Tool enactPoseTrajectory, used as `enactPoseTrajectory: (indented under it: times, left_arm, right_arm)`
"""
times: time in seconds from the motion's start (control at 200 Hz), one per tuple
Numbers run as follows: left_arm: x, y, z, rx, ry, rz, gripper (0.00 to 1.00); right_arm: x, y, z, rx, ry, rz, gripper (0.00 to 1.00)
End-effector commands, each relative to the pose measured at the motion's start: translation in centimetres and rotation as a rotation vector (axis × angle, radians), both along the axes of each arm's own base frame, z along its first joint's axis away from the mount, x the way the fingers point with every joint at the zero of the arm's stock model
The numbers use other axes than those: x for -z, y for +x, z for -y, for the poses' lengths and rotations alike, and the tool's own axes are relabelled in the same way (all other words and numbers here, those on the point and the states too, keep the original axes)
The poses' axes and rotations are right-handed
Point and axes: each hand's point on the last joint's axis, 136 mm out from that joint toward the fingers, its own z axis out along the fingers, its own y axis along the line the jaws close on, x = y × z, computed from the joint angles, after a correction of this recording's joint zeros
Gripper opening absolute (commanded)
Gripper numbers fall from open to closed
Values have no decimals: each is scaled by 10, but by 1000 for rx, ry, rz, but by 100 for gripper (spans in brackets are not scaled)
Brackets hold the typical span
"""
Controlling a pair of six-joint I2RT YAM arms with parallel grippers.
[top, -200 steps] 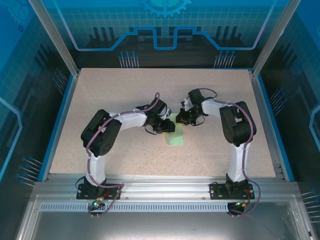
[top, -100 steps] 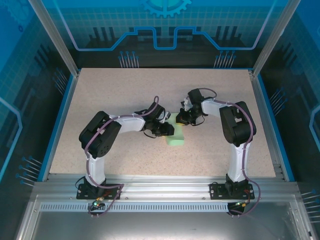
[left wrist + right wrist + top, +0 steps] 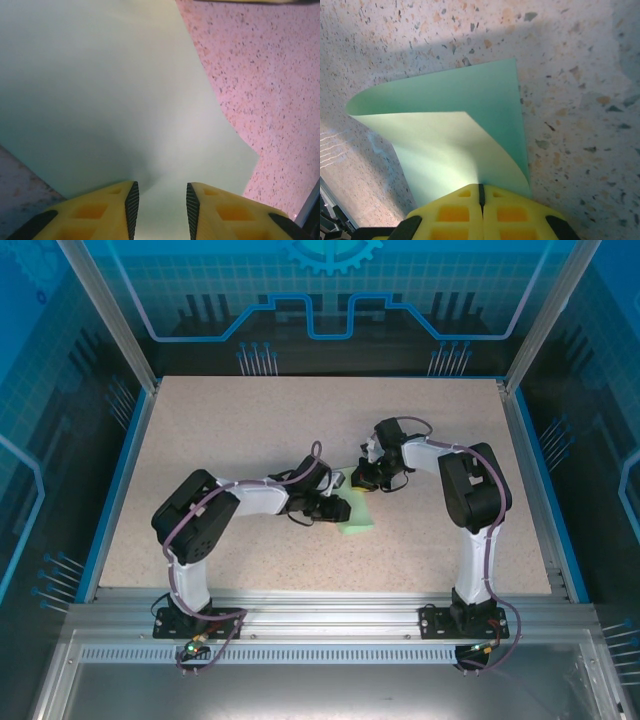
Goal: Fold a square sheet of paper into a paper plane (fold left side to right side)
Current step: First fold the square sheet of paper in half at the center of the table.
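The square sheet of paper (image 3: 358, 519) is pale mint green and lies mid-table, its left part curled over the rest. In the right wrist view the paper (image 3: 450, 112) shows a rounded fold at the left, and its lighter upper layer runs into my right gripper (image 3: 480, 189), which is shut on that edge. My left gripper (image 3: 160, 200) hovers low over the paper (image 3: 100, 90) with its jaws open a finger's width and nothing pinched between them. From above, the left gripper (image 3: 337, 507) covers the sheet's left side and the right gripper (image 3: 358, 481) is at its far end.
The speckled beige table (image 3: 250, 430) has a blue border and aluminium frame posts at the corners. Both arms reach inward from the near edge and meet close together at the middle.
My left gripper has slid toward the near side and a little right, over the paper. The paper now lies lower and more to the right. The right gripper has stayed put, still shut.
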Motion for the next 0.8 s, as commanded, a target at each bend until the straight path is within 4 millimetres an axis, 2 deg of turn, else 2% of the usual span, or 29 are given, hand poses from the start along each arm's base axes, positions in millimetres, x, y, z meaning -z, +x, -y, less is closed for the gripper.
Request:
enactPoseTrajectory:
  times: [0.0,0.385,0.795]
  left_arm:
    - [8,-33,-4,73,42,-61,35]
    - [7,-53,8,137,50,-45,36]
    - [17,-80,15,171,61,-67,36]
  right_arm:
    - [48,-32,27,22,-180,-144,5]
    - [49,-32,27,25,-177,-148,5]
    - [50,-33,26,25,-174,-151,5]
